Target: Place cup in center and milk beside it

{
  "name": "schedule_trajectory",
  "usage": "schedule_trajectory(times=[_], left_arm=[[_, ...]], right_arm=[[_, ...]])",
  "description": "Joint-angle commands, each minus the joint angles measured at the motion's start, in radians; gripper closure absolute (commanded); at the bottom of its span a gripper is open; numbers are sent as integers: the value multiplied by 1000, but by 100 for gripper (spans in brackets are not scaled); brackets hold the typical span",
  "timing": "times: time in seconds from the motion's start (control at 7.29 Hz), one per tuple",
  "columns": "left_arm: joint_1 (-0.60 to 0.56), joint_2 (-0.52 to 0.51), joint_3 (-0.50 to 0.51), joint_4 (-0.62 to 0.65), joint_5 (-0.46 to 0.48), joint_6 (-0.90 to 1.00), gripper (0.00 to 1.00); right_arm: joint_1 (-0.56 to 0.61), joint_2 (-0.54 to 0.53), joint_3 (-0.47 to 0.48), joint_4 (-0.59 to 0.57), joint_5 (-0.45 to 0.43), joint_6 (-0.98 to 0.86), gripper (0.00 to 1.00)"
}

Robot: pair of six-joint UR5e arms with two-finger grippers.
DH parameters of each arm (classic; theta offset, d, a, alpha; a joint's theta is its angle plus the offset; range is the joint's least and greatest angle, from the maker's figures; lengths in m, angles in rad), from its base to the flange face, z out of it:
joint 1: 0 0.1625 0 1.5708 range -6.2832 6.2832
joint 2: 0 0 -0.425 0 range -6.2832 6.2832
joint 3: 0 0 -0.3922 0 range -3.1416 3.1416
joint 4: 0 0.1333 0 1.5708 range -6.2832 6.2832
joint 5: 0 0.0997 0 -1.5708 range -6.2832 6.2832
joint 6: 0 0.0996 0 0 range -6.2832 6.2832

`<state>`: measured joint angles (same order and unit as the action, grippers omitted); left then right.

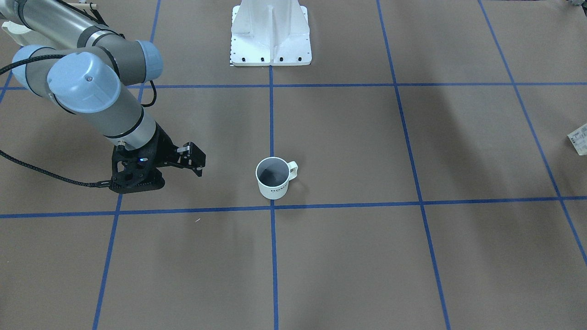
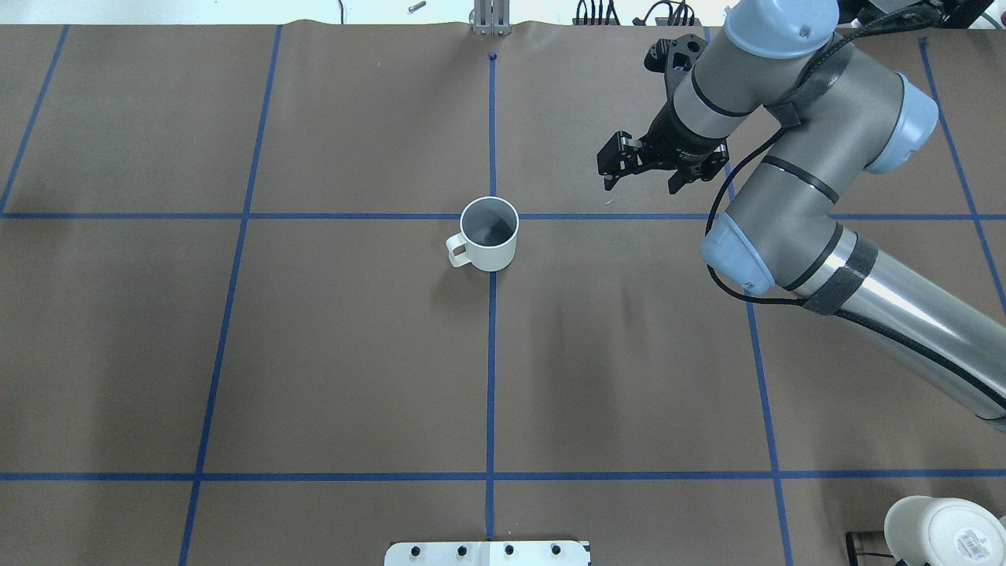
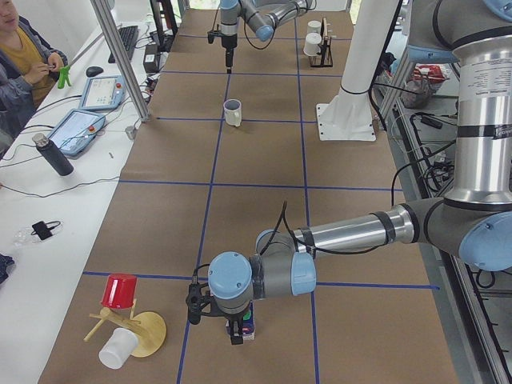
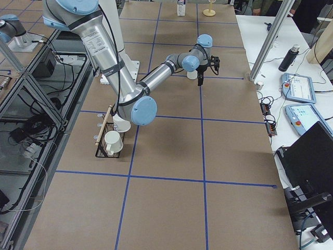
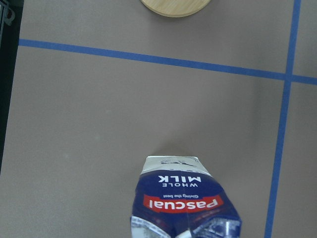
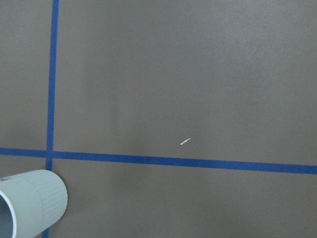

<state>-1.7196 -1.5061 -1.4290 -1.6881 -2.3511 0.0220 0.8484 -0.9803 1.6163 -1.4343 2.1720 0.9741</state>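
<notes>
The cup (image 1: 273,178) is a white mug with a dark grey inside and "HOME" on its side. It stands upright on the middle blue line (image 2: 489,232), its handle toward the robot's left. Its edge shows in the right wrist view (image 6: 29,206). My right gripper (image 2: 640,185) hangs open and empty beyond the cup, to its right and apart from it (image 1: 181,170). The milk (image 5: 185,203) is a blue-and-white carton with a red band, upright at the table's left end (image 3: 249,323). My left gripper (image 3: 232,324) is right at the carton. I cannot tell whether it is open or shut.
A wooden mug tree (image 3: 136,334) with a red cup (image 3: 120,290) and a white cup stands near the milk. Its disc base shows in the left wrist view (image 5: 174,6). A rack with white mugs (image 4: 110,141) stands by the right arm's base. The robot's white pedestal (image 1: 270,36) stands at mid-table.
</notes>
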Motion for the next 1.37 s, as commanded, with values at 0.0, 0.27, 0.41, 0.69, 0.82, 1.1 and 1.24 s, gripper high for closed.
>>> schedule_trajectory(times=[0.0,0.27,0.41,0.69,0.82,1.1,1.24], left_arm=[[0,0,36,-66,0,-46,2],[6,12,60,-172,0,-143,2],[8,12,58,-174,-4,-158,2],[11,12,61,-174,-48,-177,2],[12,12,61,-174,-68,-182,2],[26,12,64,-176,-71,-183,2],[34,12,64,-176,-70,-183,2]], right_arm=[[-14,-9,7,0,-27,0,0],[-22,-9,7,2,-29,2,0],[-25,-9,7,2,-29,2,0],[-25,-9,7,2,-31,3,0],[-31,-8,7,2,-43,6,0],[-37,-9,13,2,-49,8,0],[-38,-9,13,2,-49,8,0]])
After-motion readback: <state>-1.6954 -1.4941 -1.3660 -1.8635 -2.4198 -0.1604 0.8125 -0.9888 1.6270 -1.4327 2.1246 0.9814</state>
